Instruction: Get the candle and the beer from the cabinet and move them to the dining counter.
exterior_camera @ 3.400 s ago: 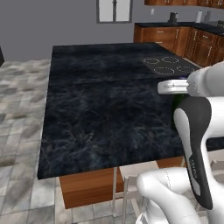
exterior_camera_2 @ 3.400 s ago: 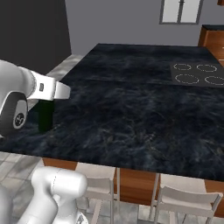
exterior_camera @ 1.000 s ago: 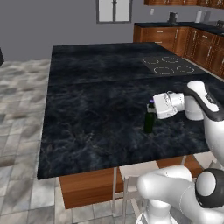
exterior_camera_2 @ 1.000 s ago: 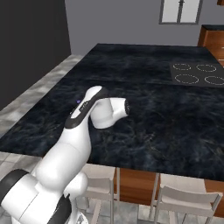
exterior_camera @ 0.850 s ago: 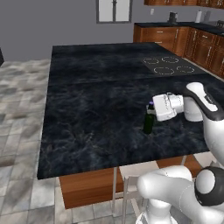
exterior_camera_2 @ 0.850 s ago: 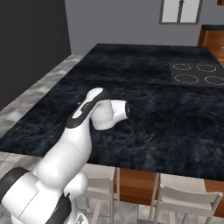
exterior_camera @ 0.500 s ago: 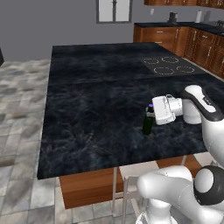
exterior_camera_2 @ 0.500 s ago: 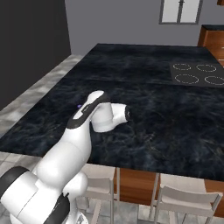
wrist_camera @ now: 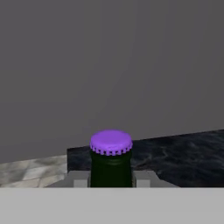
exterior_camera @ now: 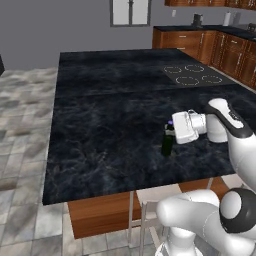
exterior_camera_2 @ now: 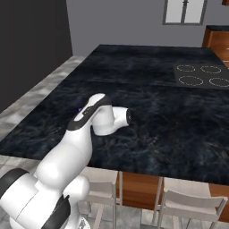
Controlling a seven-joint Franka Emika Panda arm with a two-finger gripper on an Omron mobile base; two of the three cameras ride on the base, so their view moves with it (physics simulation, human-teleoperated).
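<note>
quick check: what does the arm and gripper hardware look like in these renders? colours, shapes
Glossy white arm built of rounded, tubular segments, with dark grey bands at the joints and a bulbous white base. The gripper has a boxy white hand body and small light grey fingertips. No cables visible.

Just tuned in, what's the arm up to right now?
The gripper is closed on the neck of the beer, a dark green bottle with a purple cap. It holds the bottle upright at the dining counter, near the front edge, well short of the cooktop. The bottle's base looks at or just above the marble; whether it has touched down is hard to tell.
</note>
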